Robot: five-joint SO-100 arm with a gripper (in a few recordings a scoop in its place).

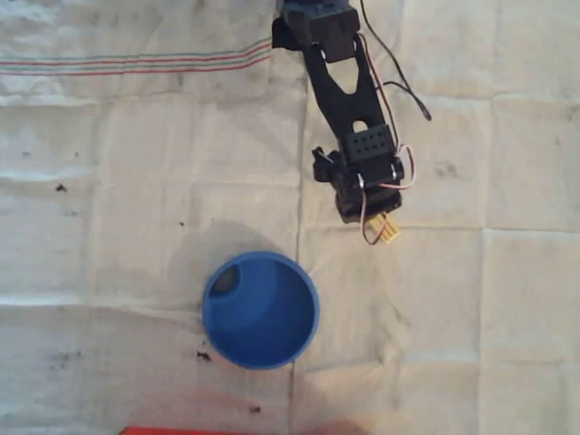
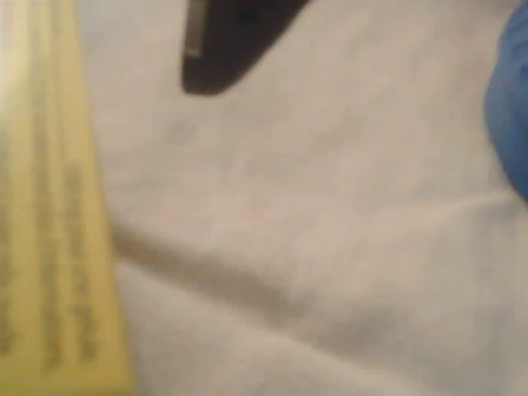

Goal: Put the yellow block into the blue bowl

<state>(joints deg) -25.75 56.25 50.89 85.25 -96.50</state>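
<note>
Overhead view, cloth: a creased white cloth (image 1: 136,181) covers the table, with thin red and dark stripes running across its upper left and small dark specks scattered on it.
Arm: the black arm (image 1: 340,82) reaches down from the top edge, right of centre, with thin wires looping along its right side.
Blue bowl: the blue bowl (image 1: 260,310) stands upright on the cloth in the lower middle, open side up, a small dark patch inside near its upper-left rim; in the wrist view a blurred edge of it (image 2: 513,107) shows at the right border.
Gripper: the gripper (image 1: 376,217) hangs up and to the right of the bowl, apart from it; its jaws are open above the yellow block.
Yellow block: the yellow block (image 1: 389,230) pokes out from under the gripper's tip in the overhead view; in the wrist view it (image 2: 49,214) fills the left edge as a long pale-yellow bar, blurred, with a dark finger (image 2: 227,41) at the top.
Red object: a red strip (image 1: 181,431) lies at the bottom edge.
</note>
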